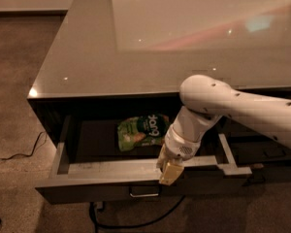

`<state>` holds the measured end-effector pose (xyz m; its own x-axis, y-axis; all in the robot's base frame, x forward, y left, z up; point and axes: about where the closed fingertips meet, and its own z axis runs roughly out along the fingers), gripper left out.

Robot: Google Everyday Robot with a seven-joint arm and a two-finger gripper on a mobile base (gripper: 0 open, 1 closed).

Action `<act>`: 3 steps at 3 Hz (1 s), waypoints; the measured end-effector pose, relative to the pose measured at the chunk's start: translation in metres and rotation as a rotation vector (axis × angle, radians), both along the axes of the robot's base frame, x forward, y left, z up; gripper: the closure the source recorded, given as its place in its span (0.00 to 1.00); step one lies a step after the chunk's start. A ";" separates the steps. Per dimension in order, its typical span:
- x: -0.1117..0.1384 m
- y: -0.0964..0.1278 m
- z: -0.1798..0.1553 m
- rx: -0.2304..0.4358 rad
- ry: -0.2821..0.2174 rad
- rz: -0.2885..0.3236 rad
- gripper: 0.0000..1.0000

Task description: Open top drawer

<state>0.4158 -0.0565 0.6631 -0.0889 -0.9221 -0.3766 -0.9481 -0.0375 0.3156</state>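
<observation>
- The drawer (111, 168) sits directly under the counter (136, 42) and is pulled well out. Its grey floor and side walls show, and its dark front stands clear of the cabinet.
- The gripper (169, 173) is at the drawer's front rim, just right of centre and above the handle (144, 193). Its yellowish tip lies against the rim's top edge; whether it is spread or pressed together I cannot tell.
- The arm (242, 106) comes in from the drawer's right side, with the wrist bent down over the opening.
- A green bag (143, 131) lies on the drawer's floor toward the back, behind the gripper and apart from it.
- I judge the step in hand to be the last stretch of the pull, with the task nearly done (the bag is already fully uncovered).
- To do it well, draw straight out along the drawer's runners with no sideways push. The contact is off-centre, so a skewed pull could rack the drawer and jam it.
- Hold the tip low enough behind the rim that it does not ride up and slip over the front.
- Ease off near the end of travel, so the drawer does not bang its stops and throw the bag forward.
- A cable (131, 223) runs on the floor below the drawer's front; the base should stay clear of it.
</observation>
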 end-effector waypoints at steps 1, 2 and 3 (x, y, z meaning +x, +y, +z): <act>-0.007 0.000 0.004 -0.002 0.003 0.007 0.61; -0.013 -0.001 0.008 0.000 0.001 -0.007 0.38; -0.031 -0.004 0.026 0.006 -0.003 -0.052 0.14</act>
